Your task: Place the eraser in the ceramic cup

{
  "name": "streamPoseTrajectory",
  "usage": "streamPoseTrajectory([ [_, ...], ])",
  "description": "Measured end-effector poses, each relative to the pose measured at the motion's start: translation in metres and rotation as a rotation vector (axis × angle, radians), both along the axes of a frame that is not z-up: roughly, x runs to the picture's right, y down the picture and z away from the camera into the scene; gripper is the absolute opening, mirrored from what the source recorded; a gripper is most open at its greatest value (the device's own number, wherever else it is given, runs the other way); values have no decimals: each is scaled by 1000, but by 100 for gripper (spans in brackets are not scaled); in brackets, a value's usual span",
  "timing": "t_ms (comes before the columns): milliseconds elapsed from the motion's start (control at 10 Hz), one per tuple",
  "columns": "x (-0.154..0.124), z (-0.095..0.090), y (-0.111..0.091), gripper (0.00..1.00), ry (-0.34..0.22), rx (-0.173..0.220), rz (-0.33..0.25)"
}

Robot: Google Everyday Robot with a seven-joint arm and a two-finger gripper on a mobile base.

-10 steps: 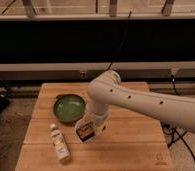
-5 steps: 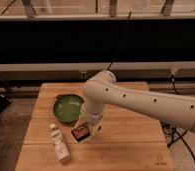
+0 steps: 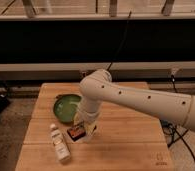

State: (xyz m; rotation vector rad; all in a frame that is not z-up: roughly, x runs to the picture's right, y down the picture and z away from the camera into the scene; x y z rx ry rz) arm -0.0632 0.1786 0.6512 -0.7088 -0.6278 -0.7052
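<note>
Surface: a pale wooden slatted table (image 3: pixel 126 150) fills the lower half of the camera view, with a dark wall behind it at 12 o'clock
Arm: a thick white robot arm (image 3: pixel 141 100) enters from 3 o'clock, bends over the table's middle and drops toward the front
Gripper: the gripper (image 3: pixel 85 131) sits at the arm's lower end, low over the table at about 7 o'clock from the elbow; it is clenched
Eraser: the small dark, nearly black rectangular eraser with orange-red patches (image 3: pixel 76 132) lies right at the gripper's tip, tilted; it is held
Ceramic cup: no pale greyish-white round cup is visible; it may be hidden behind the arm, though that is only a guess
Green bowl: a round green bowl (image 3: pixel 66 106) stands at 11 o'clock from the eraser, partly covered by the arm
White bottle: a white plastic bottle (image 3: pixel 59 144) lies on its side at 8 o'clock from the eraser, near it but apart
Step in hand: judged as the carrying stage, the eraser not yet in any cup
Next move: likely calls for keeping a firm hold on the eraser, staying clear of the bottle and bowl, then finding the cup's open rim before letting go
</note>
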Motion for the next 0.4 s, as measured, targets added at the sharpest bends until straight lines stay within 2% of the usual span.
streamPoseTrajectory([
  [400,-6,-5,-4,0,-35,-62,16],
])
